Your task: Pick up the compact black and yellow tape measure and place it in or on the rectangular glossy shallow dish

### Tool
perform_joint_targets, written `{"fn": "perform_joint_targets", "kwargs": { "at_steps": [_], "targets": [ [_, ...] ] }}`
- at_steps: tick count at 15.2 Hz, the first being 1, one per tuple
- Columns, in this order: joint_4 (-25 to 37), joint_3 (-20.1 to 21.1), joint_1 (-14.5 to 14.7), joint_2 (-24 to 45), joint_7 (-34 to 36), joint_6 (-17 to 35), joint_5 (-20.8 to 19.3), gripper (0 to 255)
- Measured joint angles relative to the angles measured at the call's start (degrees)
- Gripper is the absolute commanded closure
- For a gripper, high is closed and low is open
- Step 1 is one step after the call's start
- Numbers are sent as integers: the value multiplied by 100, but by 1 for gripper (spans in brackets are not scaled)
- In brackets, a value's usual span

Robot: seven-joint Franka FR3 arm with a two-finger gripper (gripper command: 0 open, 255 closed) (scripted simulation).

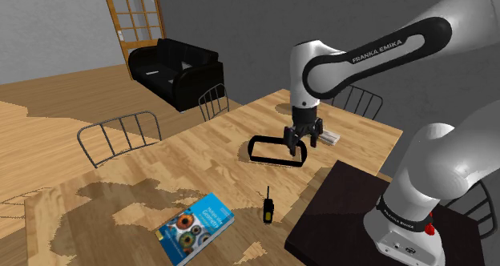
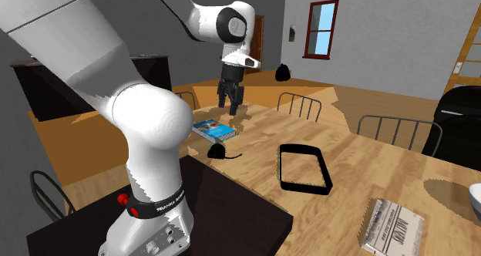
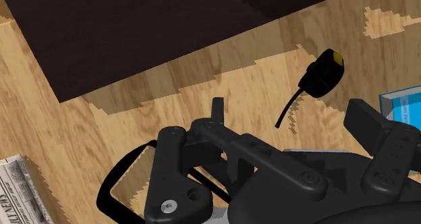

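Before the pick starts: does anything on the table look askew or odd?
Nothing spilled or damaged. Only the compact black and yellow tape measure has a thin black tail curling out across the wooden table; the black rectangular shallow dish lies flat.

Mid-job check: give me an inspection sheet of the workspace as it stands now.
Surface: wooden table, dark stand at its edge.
Job's things: black and yellow tape measure lying on the table, not held; black rectangular dish empty, apart from it.
Clutter: blue book; newspaper.
Grippers: gripper raised above the table, fingers open, holding nothing.
Cables: nothing seen.
Surroundings: chairs, black sofa, door, window.
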Motion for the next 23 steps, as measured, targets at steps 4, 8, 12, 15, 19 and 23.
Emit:
{"fn": "perform_joint_targets", "kwargs": {
  "at_steps": [4, 8, 12, 15, 19, 23],
  "targets": [
    [-122, 159, 32, 742, 288, 907, 278, 0],
    [-107, 317, 90, 1693, 549, 1890, 563, 0],
    [51, 435, 164, 2648, 777, 2748, 828, 0],
    [306, 484, 208, 3499, 895, 3393, 1006, 0],
    [640, 531, 274, 4309, 1016, 3934, 1172, 0],
    [675, 575, 300, 4683, 958, 4285, 1264, 0]
  ]
}}
